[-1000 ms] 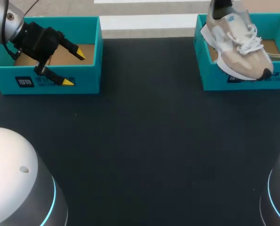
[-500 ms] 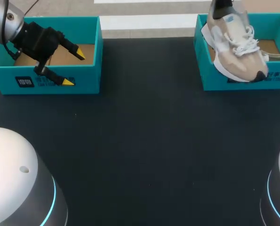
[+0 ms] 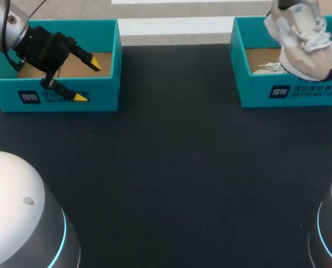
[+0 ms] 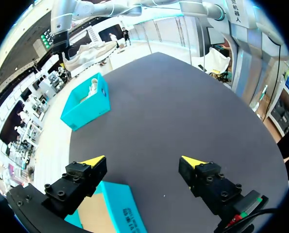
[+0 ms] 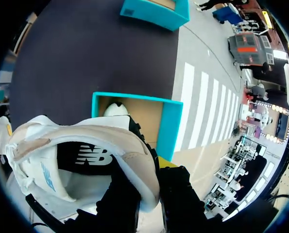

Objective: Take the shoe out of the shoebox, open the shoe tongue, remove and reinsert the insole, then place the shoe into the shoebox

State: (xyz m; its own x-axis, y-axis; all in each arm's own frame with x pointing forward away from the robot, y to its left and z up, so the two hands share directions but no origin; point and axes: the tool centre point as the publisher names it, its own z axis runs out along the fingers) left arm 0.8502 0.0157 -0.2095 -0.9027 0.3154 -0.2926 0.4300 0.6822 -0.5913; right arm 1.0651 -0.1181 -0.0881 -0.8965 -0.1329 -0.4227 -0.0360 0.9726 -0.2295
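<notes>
Two teal shoeboxes stand on the dark desk [image 3: 171, 167], well apart. The left shoebox [image 3: 104, 92] shows its cardboard floor, and the left fingers [image 3: 85, 58], spread wide, hover over its front wall. The right shoebox [image 3: 255, 92] holds part of a white shoe [image 3: 268, 68]. A beige sneaker [image 3: 305, 47] hangs tilted above that box, its heel collar pinched by the right fingers [image 5: 178, 189]. That makes two shoes.

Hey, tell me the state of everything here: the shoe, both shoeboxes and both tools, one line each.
shoe: in the air over the right shoebox, tilted, gripped at the heel collar.
right tool: shut on the shoe.
left tool: open, empty, over the front wall of the left shoebox.
left shoebox: lid off, cardboard floor showing.
right shoebox: lid off, a white item lying inside.
</notes>
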